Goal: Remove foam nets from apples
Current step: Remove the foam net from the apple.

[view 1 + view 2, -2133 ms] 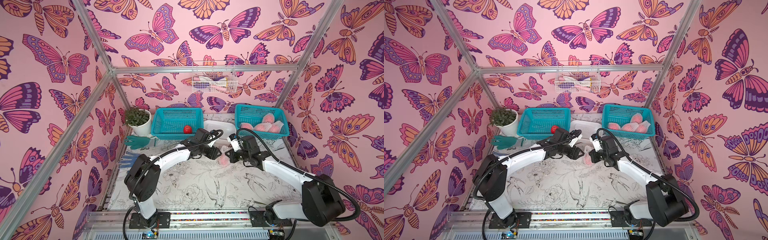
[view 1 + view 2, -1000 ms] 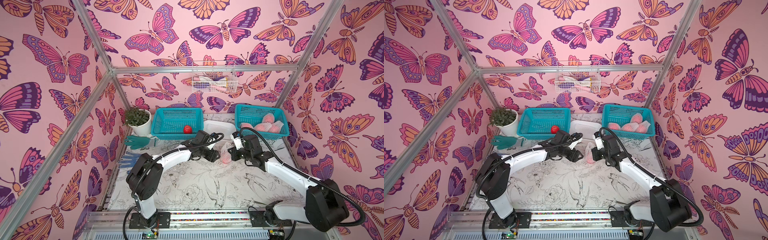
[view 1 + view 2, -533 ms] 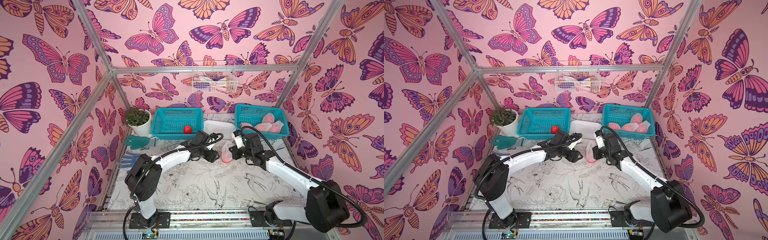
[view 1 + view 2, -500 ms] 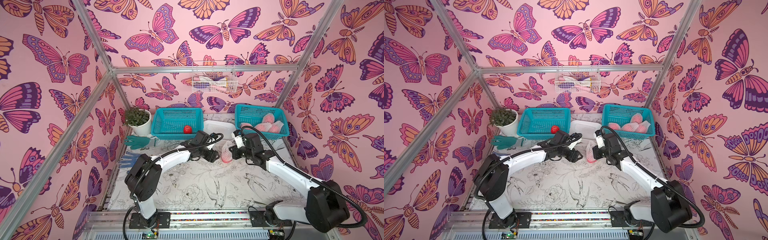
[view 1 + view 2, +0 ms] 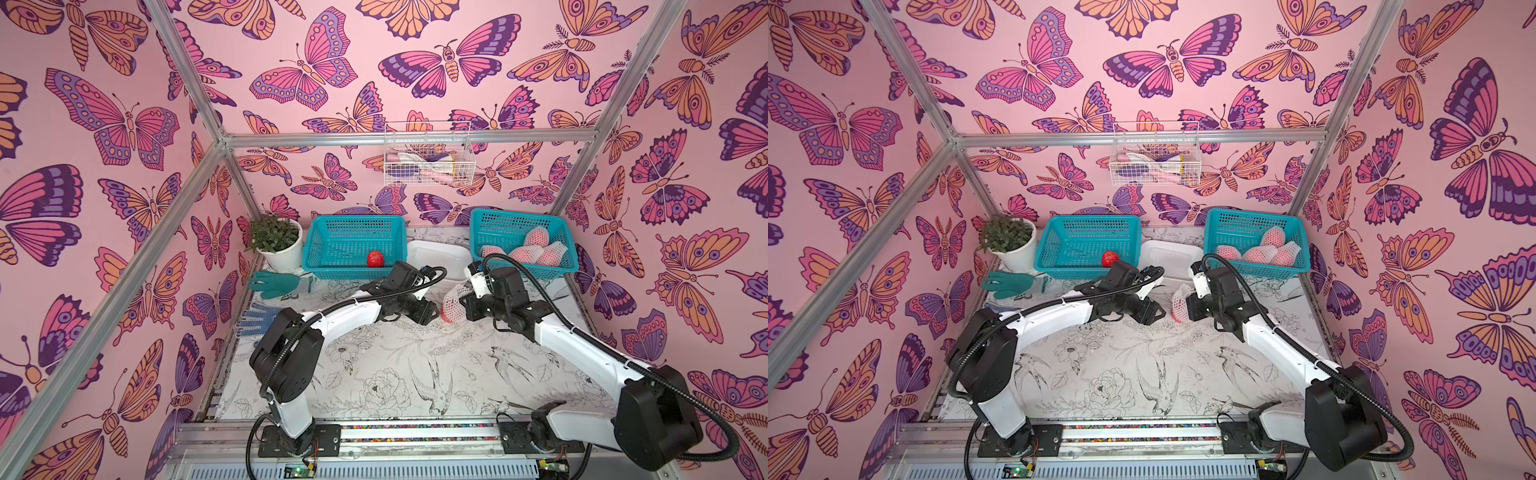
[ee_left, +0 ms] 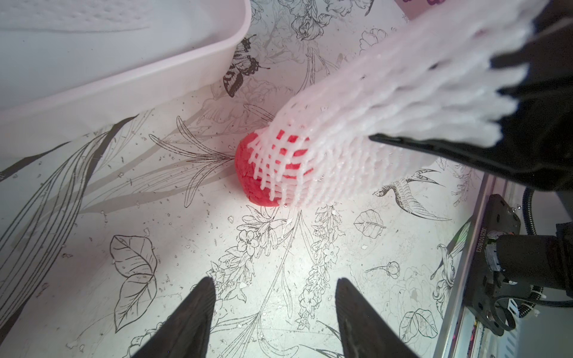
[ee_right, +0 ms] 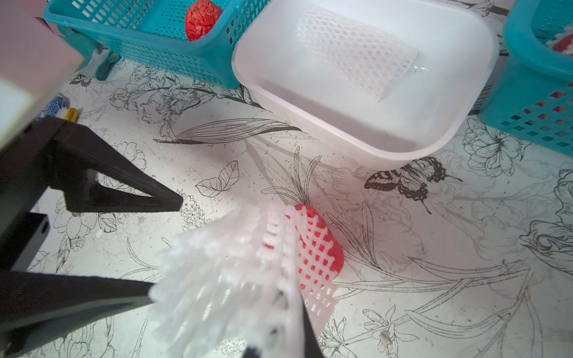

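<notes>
A red apple (image 6: 248, 167) lies on the table mat, its far half still inside a white foam net (image 6: 372, 102). My right gripper (image 7: 279, 310) is shut on the net's free end and holds it stretched up and away from the apple (image 7: 328, 245). In both top views the net (image 5: 455, 297) (image 5: 1181, 299) hangs from the right gripper (image 5: 467, 297) over the apple (image 5: 448, 318). My left gripper (image 6: 274, 280) is open and empty, low over the mat just left of the apple. One bare apple (image 5: 375, 258) lies in the left teal basket (image 5: 328, 249). Several netted apples (image 5: 536, 249) fill the right basket (image 5: 482, 224).
A white tub (image 5: 457, 259) between the baskets holds one flat foam net (image 7: 356, 52). A potted plant (image 5: 276, 239), a teal glove (image 5: 274, 284) and a blue dotted glove (image 5: 257, 322) sit at the left. A wire basket (image 5: 428, 164) hangs on the back wall.
The right gripper has drawn the net up and slightly toward the back, baring more of the apple. The left gripper has stayed open beside it.
</notes>
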Tool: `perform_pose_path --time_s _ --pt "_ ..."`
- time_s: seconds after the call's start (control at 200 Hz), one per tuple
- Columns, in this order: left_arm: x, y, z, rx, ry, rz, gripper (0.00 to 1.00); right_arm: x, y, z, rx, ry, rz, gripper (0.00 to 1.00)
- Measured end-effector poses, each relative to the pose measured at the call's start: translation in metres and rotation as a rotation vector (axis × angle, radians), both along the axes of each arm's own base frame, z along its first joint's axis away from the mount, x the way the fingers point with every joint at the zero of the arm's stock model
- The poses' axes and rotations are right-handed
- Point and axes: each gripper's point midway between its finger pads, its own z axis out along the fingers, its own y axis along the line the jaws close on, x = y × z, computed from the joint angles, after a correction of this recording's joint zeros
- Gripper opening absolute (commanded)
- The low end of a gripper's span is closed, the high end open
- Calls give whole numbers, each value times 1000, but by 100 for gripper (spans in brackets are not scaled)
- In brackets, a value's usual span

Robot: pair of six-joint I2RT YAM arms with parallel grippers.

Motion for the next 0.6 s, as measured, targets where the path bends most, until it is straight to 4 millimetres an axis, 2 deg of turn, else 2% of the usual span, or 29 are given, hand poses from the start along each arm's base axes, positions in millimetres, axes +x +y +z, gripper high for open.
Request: perform_pose_path --time_s 0.271,0.601 --pt "0 1 -1 3 -1 2 64 0 -2 -5 -15 16 -9 0" --pt "1 5 -2 20 -13 13 65 6 1 11 0 -16 -7 0"
